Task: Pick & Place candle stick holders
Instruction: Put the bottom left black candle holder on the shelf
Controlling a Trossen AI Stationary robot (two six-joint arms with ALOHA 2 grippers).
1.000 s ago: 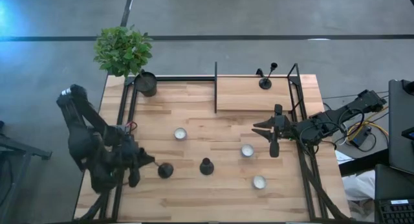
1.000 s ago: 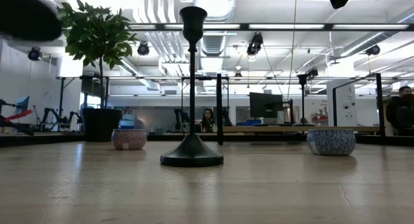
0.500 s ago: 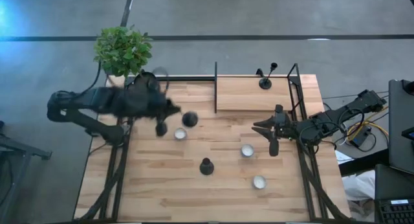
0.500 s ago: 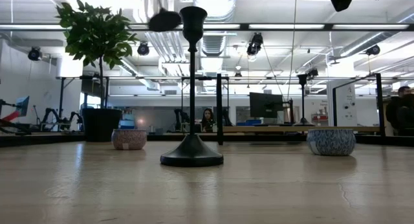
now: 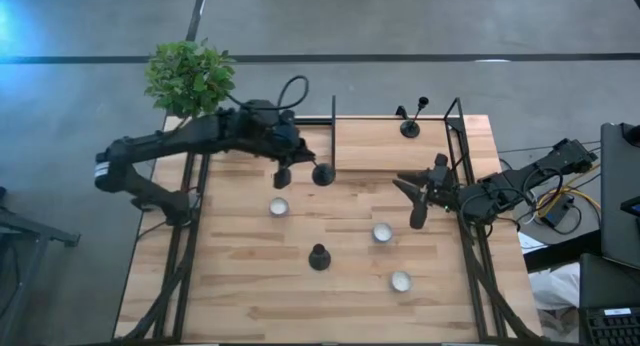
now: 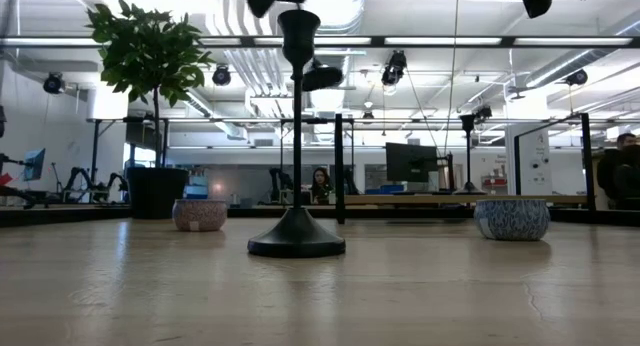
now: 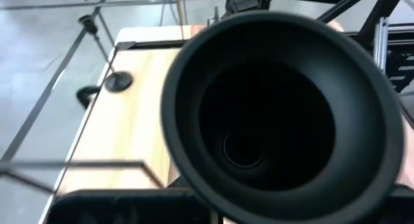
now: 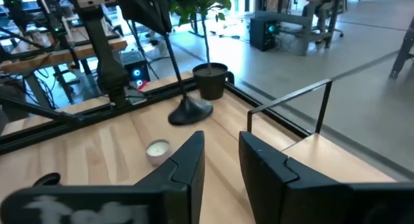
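My left gripper [image 5: 288, 162] is over the table's far middle, shut on a black candlestick holder whose round base [image 5: 322, 173] shows beside it. The left wrist view is filled by the open cup at the holder's top. A second holder [image 5: 319, 256] stands upright on its base at the table's middle [image 6: 297, 136]. A third holder [image 5: 410, 126] stands on the raised wooden shelf [image 5: 385, 151] at the far right. My right gripper [image 5: 413, 202] is open and empty near the table's right edge. My left gripper holds the holder by the upper end of its thin stem [image 8: 162, 31], coming from above. The fingers themselves are hidden by the gripper's body. The holder hangs slanting below the gripper, its base [image 8: 191, 111] lowest and lifted clear of the table.
Three white tea-light candles [image 5: 279, 206] [image 5: 382, 231] [image 5: 400, 281] sit on the table. A green plant [image 5: 190, 76] stands at the far left corner. A black upright post [image 5: 333, 136] marks the shelf's left edge, right beside the held base.
My left gripper has swung from the table's near left up and across to the far middle, toward the raised shelf, carrying the holder clear of the table the whole way. The arm has stretched out, and the holder's base now points toward the table's right.
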